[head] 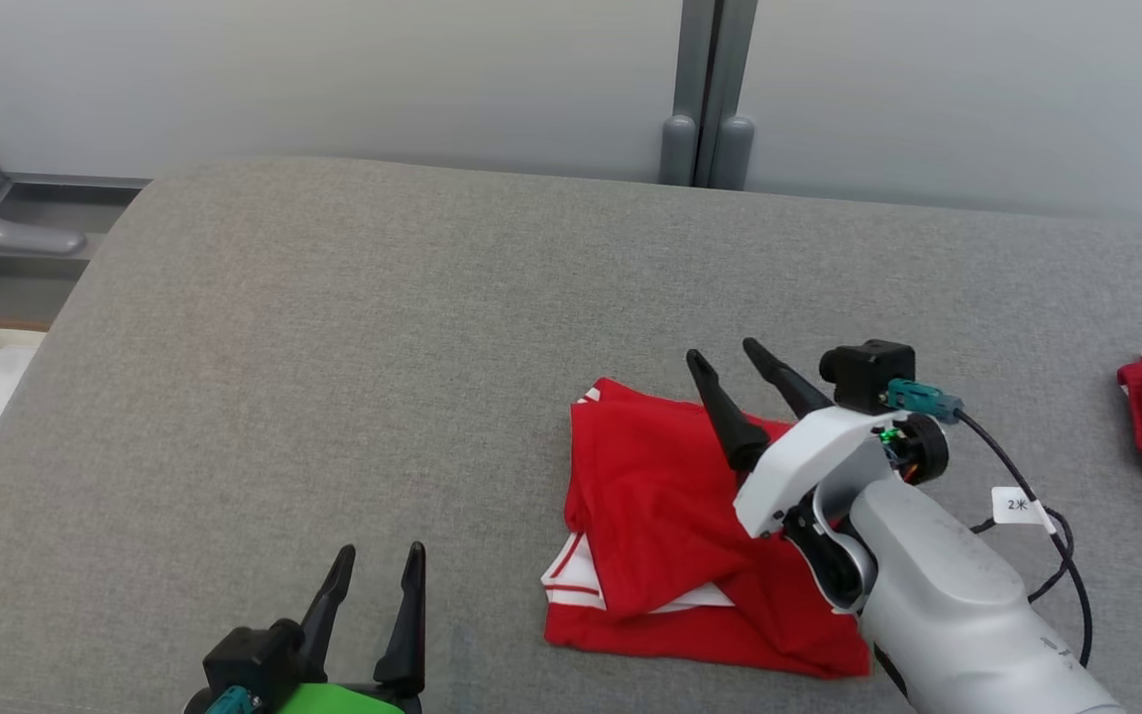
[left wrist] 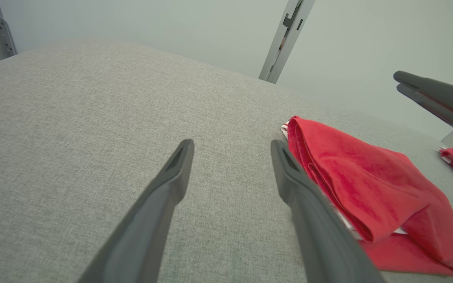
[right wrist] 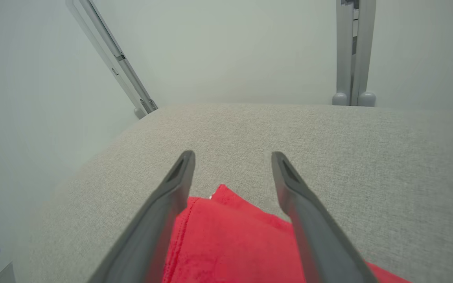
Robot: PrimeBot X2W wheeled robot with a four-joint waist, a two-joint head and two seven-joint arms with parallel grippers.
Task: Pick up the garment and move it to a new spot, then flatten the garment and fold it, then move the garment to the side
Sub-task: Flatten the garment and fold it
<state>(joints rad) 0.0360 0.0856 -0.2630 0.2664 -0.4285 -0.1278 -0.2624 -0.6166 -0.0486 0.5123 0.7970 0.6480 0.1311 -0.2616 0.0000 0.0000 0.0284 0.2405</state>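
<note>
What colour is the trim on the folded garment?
White trim with red stripes on the red garment; best in head view.

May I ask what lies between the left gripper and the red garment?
The stretch is bare: in the head view, plain grey cushion runs from the left gripper to the garment.

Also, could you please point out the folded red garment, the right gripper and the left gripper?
folded red garment [head: 660, 496], head view, middle of its top layer.
right gripper [head: 723, 349], head view, midway between its fingertips.
left gripper [head: 381, 547], head view, midway between its fingertips.
</note>
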